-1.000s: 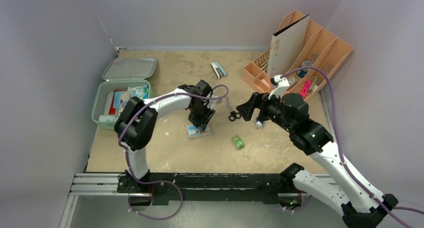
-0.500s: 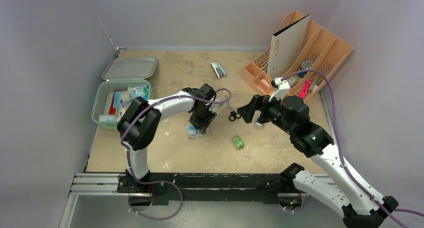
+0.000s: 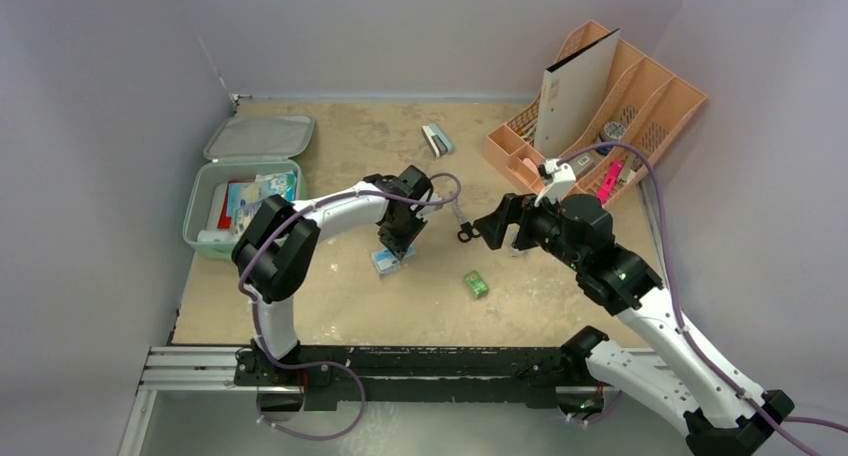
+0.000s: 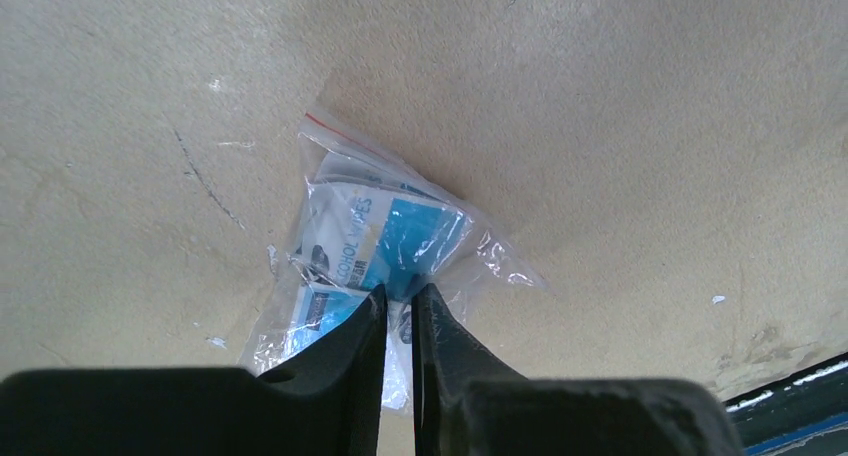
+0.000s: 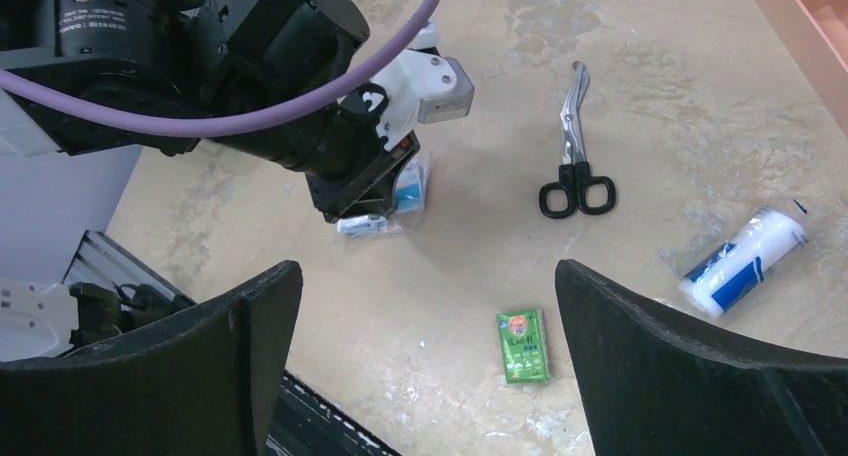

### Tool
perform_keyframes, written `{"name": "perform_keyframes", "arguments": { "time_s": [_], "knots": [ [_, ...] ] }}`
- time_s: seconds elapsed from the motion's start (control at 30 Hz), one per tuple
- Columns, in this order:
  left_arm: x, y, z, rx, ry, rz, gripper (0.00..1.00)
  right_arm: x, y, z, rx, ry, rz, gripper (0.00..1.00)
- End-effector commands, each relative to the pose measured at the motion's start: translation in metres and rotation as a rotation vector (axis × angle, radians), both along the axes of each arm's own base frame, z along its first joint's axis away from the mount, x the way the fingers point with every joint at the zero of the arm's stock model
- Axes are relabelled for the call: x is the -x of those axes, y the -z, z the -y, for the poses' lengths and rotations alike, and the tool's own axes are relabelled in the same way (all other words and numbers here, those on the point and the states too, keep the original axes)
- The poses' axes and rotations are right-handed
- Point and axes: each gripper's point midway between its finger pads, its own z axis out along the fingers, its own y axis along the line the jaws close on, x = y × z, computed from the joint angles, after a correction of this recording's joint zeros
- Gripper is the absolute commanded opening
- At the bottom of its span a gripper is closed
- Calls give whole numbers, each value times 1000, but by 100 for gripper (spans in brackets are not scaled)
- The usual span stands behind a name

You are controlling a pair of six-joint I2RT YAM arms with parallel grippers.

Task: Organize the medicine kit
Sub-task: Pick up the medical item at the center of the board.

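- At mid-table, the clear crinkled plastic zip bag of blue-and-white alcohol wipe sachets (image 4: 390, 238) was seen nipped by the left gripper (image 4: 400, 296), its jaws drawn almost together on the film.
- Whether the bag had been raised clear of the tabletop could not be told.
- Thin, slippery film was judged the hazard. A slow, straight lift was called for, so that the sachets were carried along and not the wrapper alone.
- At the far left, the mint-green rounded clamshell medicine kit (image 3: 193, 216) was found with its lid thrown back and boxes packed inside. The bag was best laid flat into whatever room was left there.
- The right gripper (image 5: 425, 276) was held above the table, jaws spread wide, nothing between them.
- Beneath it, harder shapes were noted: black-handled metal scissors (image 5: 575, 146) and a small green cardboard box (image 5: 523, 346).
- A soft white bandage roll in blue-printed wrap (image 5: 745, 261) was noted beside them, cylindrical and likely to roll if nudged.
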Motion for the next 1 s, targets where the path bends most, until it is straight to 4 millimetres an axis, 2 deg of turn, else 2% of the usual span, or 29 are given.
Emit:
{"name": "perform_keyframes", "arguments": {
  "time_s": [0.0, 0.07, 0.2, 0.47, 0.63, 0.8, 0.97],
  "knots": [
    [-17, -39, 11, 69, -45, 101, 10, -4, -5, -4, -12, -11, 29, 99],
    [-19, -47, 9, 73, -59, 119, 4, -5, -4, -5, -9, -10, 27, 99],
    [-23, -63, 5, 68, -87, 156, 0, -7, -4, -7, -17, -11, 29, 99],
    [-53, -115, -31, 136, -250, 259, 0, -7, 7, -16, -34, -40, -6, 99],
    [-74, -150, -77, 125, -409, 339, 0, -7, 7, -19, -42, -50, 1, 99],
    [-87, -169, -137, 10, -618, 447, 0, -7, 12, -21, -51, -56, -8, 99],
    [-95, -183, -193, 15, -865, 496, 0, -6, 15, -22, -54, -65, -15, 99]
  ]
}}
